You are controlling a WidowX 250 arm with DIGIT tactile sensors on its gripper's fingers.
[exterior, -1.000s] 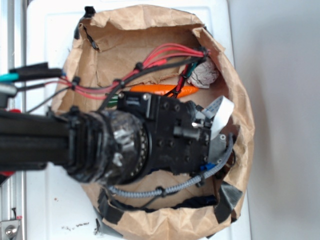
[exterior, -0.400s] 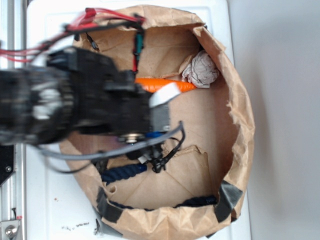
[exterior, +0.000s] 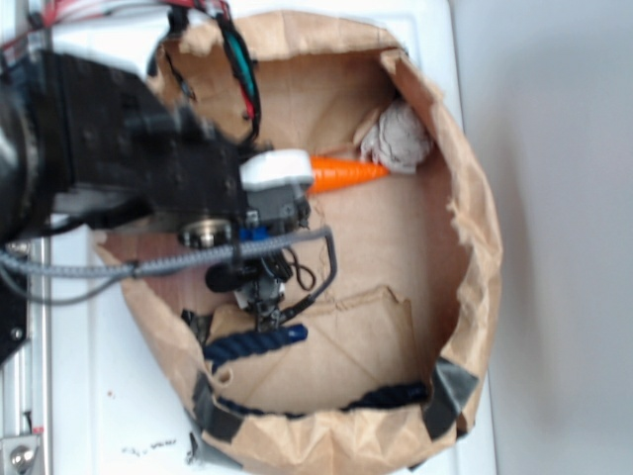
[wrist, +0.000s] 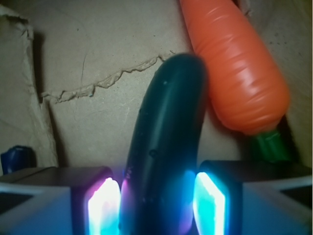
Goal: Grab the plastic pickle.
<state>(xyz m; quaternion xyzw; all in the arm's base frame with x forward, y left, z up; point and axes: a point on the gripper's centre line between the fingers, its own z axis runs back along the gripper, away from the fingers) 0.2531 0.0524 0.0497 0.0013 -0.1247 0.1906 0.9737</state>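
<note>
In the wrist view the plastic pickle (wrist: 164, 147), dark green and glossy, runs up from between my gripper (wrist: 157, 196) toward the carrot. The two glowing pads (wrist: 103, 205) sit tight against its left and right sides, so the gripper is shut on it. Its far rounded end overlaps the orange carrot (wrist: 239, 73), whose green stem (wrist: 269, 144) points toward my right finger. In the exterior view the gripper (exterior: 247, 213) is at the left inside the brown paper bag (exterior: 475, 237), and the arm hides the pickle.
The carrot (exterior: 351, 174) lies at the bag's upper middle, its tip by a crumpled grey-white wad (exterior: 396, 139). A dark navy twisted rope (exterior: 252, 344) lies below the gripper. Torn paper flaps cover the bag floor. Cables hang from the arm.
The arm has swung from the right middle of the bag back to its upper left. The rope and the bag floor, covered before, now show.
</note>
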